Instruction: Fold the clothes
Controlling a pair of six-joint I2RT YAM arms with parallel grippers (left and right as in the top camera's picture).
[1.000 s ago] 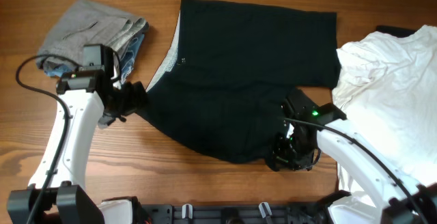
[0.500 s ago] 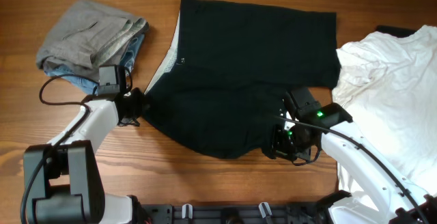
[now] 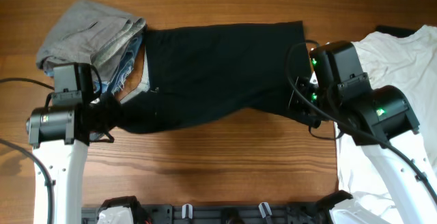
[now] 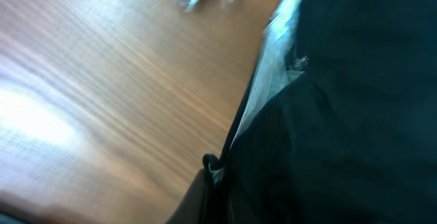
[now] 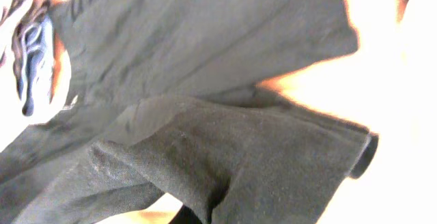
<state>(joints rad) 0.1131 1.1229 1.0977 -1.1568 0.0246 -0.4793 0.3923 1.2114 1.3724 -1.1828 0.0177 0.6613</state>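
Note:
The black garment (image 3: pixel 218 67) of the clothes is stretched across the table's middle as a doubled band, its pale waistband (image 3: pixel 143 80) at the left end. My left gripper (image 3: pixel 117 115) is shut on the waistband corner; in the left wrist view the dark cloth (image 4: pixel 355 115) bunches into the jaws, with the pale band (image 4: pixel 273 80) running up from them. My right gripper (image 3: pixel 300 104) is shut on the garment's right end, where the right wrist view shows a fold of black fabric (image 5: pixel 205 60) gathered at the jaws. Both sets of fingertips are mostly hidden by cloth.
A grey piece (image 3: pixel 85 36) lies bunched at the back left over frayed blue denim (image 3: pixel 126 67), touching the black garment's left end. A white T-shirt (image 3: pixel 403 80) spreads over the right side under my right arm. Bare wooden table (image 3: pixel 218 169) shows along the front.
My left gripper has shut on the waistband corner. Both arms have shifted, the right one towards the back, and the black garment is now drawn taut into a narrower band, moved left against the grey pile.

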